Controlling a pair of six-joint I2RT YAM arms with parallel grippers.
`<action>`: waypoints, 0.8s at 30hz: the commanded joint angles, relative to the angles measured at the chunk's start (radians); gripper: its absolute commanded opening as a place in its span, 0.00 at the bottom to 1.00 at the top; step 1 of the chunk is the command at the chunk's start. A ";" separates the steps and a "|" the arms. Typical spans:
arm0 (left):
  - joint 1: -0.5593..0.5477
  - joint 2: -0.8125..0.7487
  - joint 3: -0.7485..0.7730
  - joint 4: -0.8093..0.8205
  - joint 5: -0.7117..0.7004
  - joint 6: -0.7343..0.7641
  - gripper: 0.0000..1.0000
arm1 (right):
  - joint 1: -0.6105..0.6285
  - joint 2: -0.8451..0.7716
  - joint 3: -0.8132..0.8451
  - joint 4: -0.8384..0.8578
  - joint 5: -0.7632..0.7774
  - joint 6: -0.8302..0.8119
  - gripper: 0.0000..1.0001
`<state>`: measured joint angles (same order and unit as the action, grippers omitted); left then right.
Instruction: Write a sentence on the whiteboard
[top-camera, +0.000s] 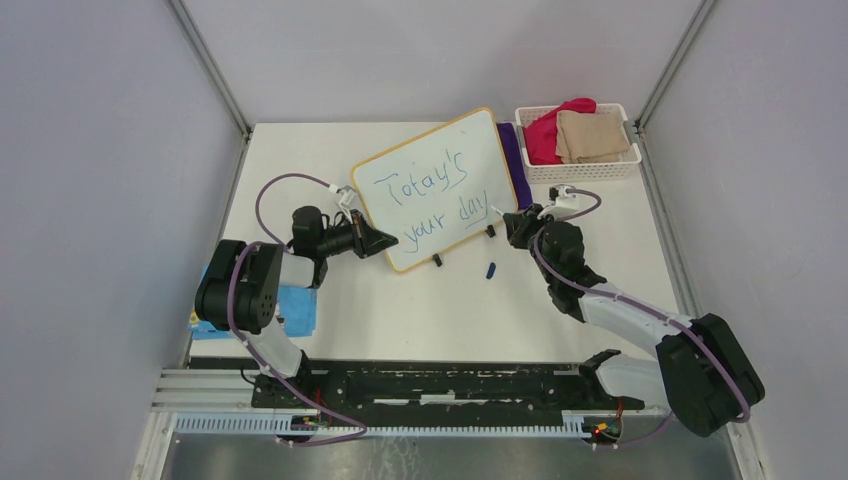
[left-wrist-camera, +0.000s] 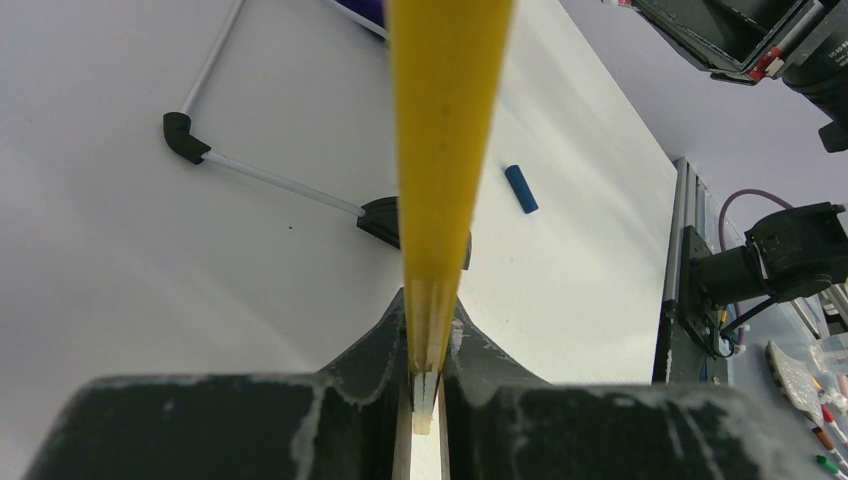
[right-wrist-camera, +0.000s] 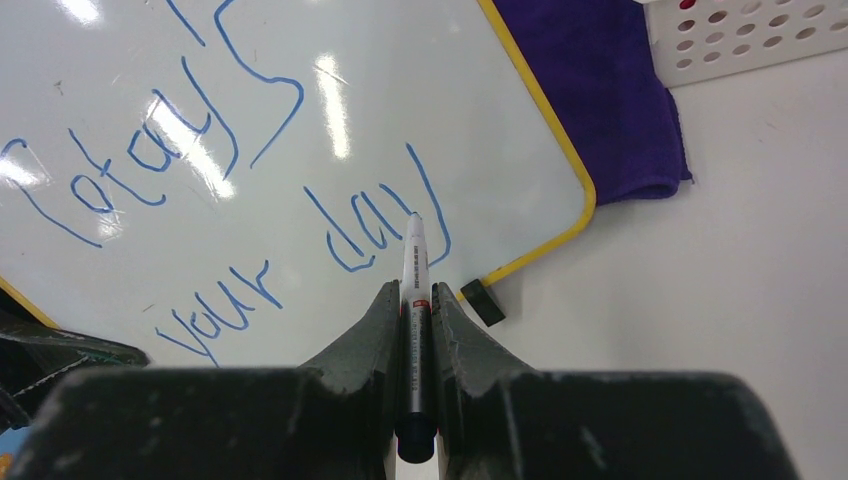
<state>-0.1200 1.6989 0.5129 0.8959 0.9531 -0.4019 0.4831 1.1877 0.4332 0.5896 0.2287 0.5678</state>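
The whiteboard (top-camera: 440, 150) lies at the far middle of the table (top-camera: 400, 320), turned at an angle, with a purple cloth (top-camera: 512, 160) just behind its right edge. The left gripper (left-wrist-camera: 428, 330) is closed narrowly on the yellow frame (left-wrist-camera: 445, 120) at the board's left corner and steadies it. The right gripper (right-wrist-camera: 415, 300) is pinched tight on a marker (right-wrist-camera: 414, 250), whose tip points at the tail of the last "y" — whether it touches the surface cannot be told. The sentence (top-camera: 430, 195), in blue, reads "Totay's your day" in two lines, so the writing step seems to be at its end. The next move probably calls for lifting the tip straight off, without dragging over wet ink — afterwards the blue cap (top-camera: 490, 269), lying on the table near the board's black foot (top-camera: 490, 232), may be needed.
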 joint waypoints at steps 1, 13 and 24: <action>-0.004 0.027 -0.001 -0.133 -0.060 0.056 0.02 | -0.005 0.013 0.059 -0.026 0.039 -0.020 0.00; -0.006 0.028 0.000 -0.138 -0.059 0.058 0.02 | -0.037 0.069 0.083 -0.011 0.038 -0.014 0.00; -0.007 0.029 0.003 -0.143 -0.059 0.060 0.02 | -0.054 0.112 0.111 0.001 0.017 -0.006 0.00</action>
<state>-0.1200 1.6989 0.5159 0.8906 0.9531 -0.3988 0.4362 1.2846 0.4950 0.5442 0.2520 0.5560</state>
